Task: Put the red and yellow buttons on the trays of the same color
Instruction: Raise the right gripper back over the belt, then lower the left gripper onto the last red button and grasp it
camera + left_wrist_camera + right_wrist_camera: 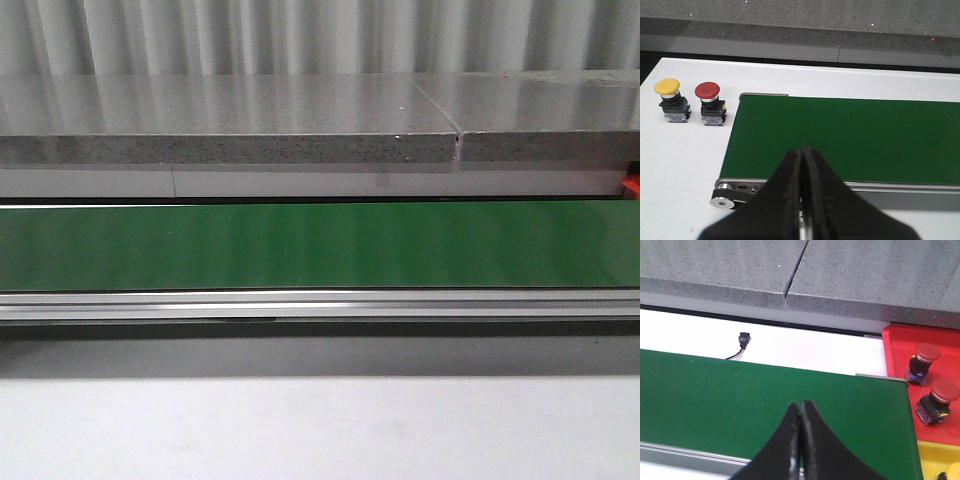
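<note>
two buttons (930, 390) in tray (897, 342), beside belt (765, 410)

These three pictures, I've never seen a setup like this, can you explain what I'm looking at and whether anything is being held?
It is a two-armed robot at a green conveyor belt. The front view looks forward over the belt; no arm shows there. The other two pictures come from cameras on each wrist, so the black wedge at the bottom is that arm's own gripper. The left gripper and right gripper are both shut and hold nothing. Past the left end of the belt, a yellow button and a red button stand on the white table. At the right end, a red tray already holds two red buttons; a yellow tray sits beside it.
</note>
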